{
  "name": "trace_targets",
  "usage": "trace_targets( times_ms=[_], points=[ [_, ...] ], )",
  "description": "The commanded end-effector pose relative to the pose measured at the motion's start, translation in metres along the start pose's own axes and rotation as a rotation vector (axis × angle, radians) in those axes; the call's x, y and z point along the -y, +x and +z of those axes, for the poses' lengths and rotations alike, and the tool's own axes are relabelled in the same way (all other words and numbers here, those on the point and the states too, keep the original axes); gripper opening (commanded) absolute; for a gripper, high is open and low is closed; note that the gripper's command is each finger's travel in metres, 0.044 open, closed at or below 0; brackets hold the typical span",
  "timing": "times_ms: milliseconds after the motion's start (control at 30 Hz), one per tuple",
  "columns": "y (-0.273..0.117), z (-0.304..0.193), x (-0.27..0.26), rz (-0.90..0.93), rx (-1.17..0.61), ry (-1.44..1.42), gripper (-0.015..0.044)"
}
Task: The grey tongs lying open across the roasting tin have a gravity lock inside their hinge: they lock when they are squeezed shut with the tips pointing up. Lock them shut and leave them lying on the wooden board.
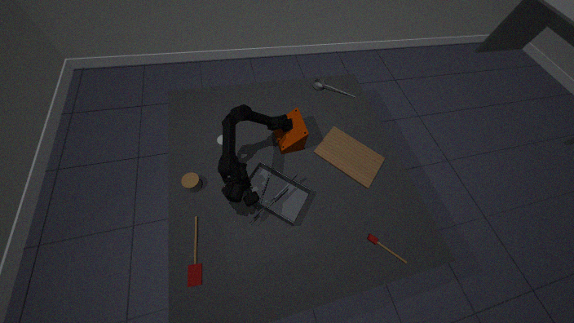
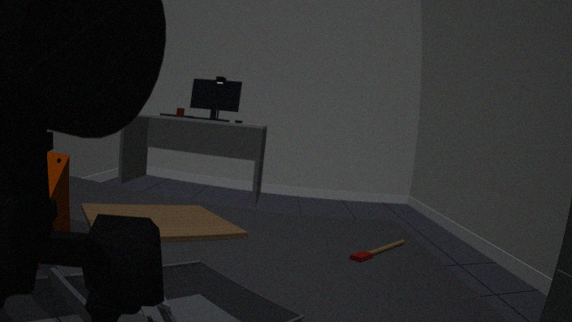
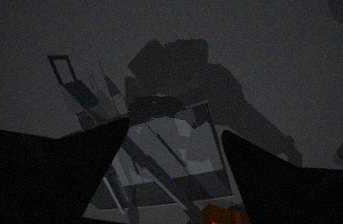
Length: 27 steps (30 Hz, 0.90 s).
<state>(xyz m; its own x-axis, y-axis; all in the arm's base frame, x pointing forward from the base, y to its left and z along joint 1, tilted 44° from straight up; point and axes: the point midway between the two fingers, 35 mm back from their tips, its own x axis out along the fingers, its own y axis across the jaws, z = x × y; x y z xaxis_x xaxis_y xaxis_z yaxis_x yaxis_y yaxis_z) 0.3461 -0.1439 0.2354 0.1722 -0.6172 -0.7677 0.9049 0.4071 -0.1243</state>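
The grey tongs lie across the roasting tin, their arms spread apart. One end reaches out past the tin's near-left side in the top view. Only small parts of them show in the exterior view, low beside the black gripper. My gripper is open and empty. It is over the left side of the tin, with the tongs showing below and between its fingers in the wrist view. Its exact height above them is hard to tell. The wooden board bears nothing and lies to the right of the arm's base.
The orange base stands behind the tin. A wood-topped cylinder and a white disc are left of the arm. Two red-headed spatulas lie in front, and a ladle lies at the back.
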Motion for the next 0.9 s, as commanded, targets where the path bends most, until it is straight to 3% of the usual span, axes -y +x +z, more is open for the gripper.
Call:
trace_targets(
  times_ms=[0, 167, 867],
  points=[
    [-0.010, -0.031, -0.036, -0.017, 0.005, -0.208, 0.0440],
    [-0.028, -0.071, -0.067, -0.064, 0.040, -0.475, 0.0440],
    [-0.023, -0.080, -0.074, -0.065, 0.041, -0.485, 0.0440]
  ],
)
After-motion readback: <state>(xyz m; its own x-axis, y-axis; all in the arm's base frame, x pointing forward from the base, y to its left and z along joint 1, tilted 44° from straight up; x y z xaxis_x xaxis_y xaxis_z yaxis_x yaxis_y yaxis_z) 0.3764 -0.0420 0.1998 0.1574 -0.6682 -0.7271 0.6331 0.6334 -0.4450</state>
